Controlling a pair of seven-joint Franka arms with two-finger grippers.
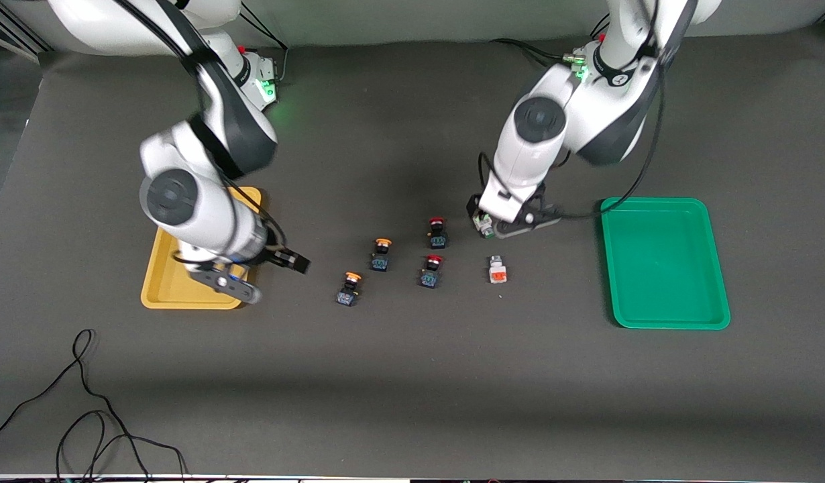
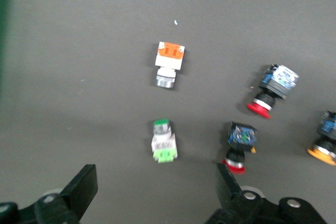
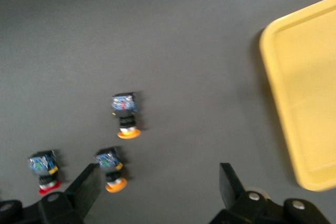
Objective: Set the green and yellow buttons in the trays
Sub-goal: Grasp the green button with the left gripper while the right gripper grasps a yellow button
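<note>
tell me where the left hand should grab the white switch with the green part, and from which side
Judging by its pose, come straight down from above. The green switch lies on its side on the table, with open space around it. Close the open left hand, now over it, across the boxy white body rather than the round green cap, which could roll out.

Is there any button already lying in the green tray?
No, the green tray holds nothing; the white green-capped button lies on the table.
</note>
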